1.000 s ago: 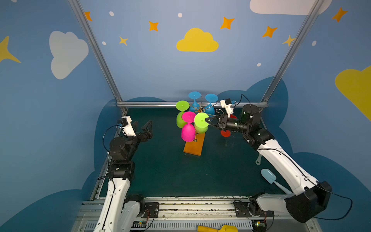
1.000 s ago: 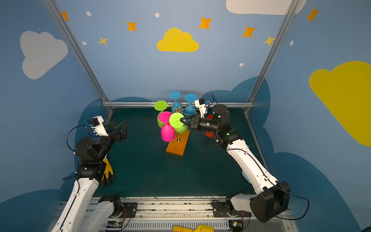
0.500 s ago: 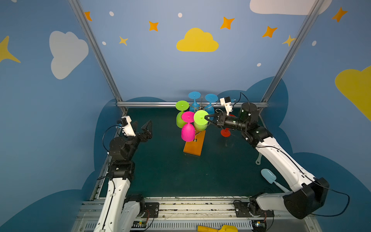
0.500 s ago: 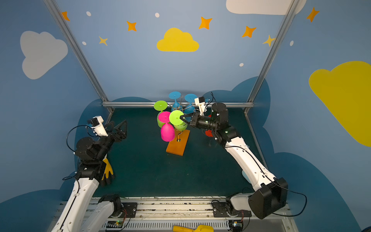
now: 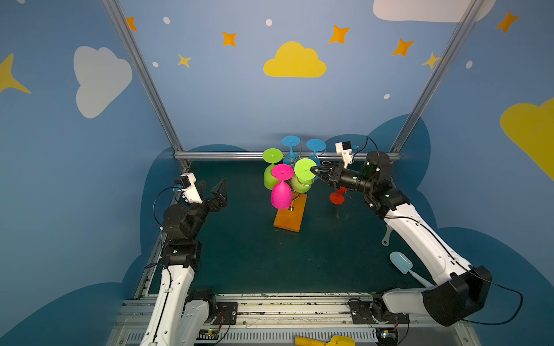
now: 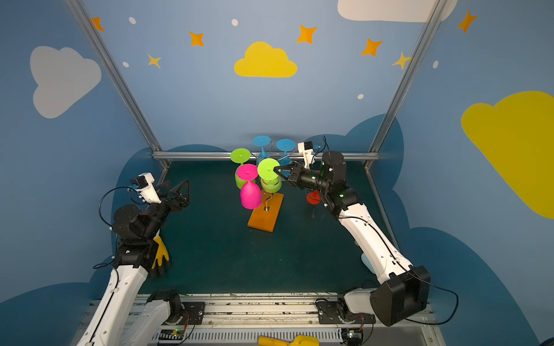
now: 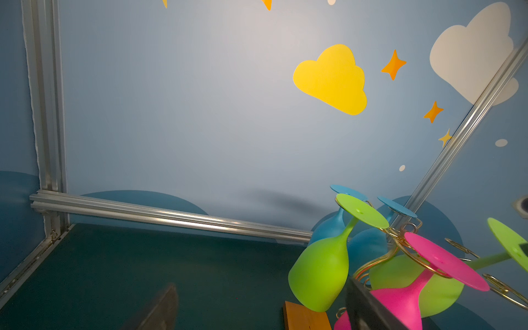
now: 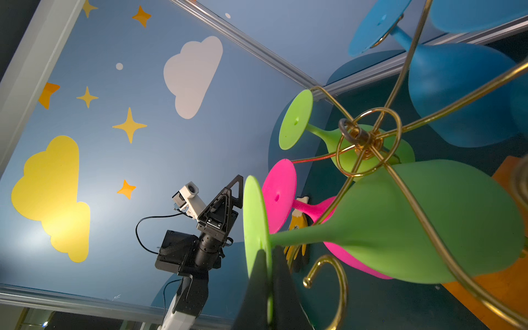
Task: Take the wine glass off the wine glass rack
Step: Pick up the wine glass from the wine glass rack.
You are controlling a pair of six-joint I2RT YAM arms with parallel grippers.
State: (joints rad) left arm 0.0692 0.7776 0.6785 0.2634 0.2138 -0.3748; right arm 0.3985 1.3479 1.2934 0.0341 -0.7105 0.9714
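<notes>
Right jaws clamped on the foot rim of the right-hand lime-green plastic wine glass (image 5: pixel 304 169), likely to slide it off the gold-wire rack (image 5: pixel 288 220) with the orange wooden base; left jaws apart, idle.

The right tool (image 8: pixel 268 254) is seen clamped on the rim of the round foot of a lime-green wine glass (image 8: pixel 400 223), with one black finger laid against each face of the disc. Its stem is crossed by a gold wire arm of the wine glass rack (image 8: pixel 364 143). A pink glass (image 8: pixel 278 197) is seen just beyond it, a second green glass (image 8: pixel 295 120) farther on, and a blue glass (image 8: pixel 457 91) across the hub. Part of the rack's orange base (image 8: pixel 508 283) is shown. The left tool (image 8: pixel 228 197) is seen well apart, against the blue wall.
</notes>
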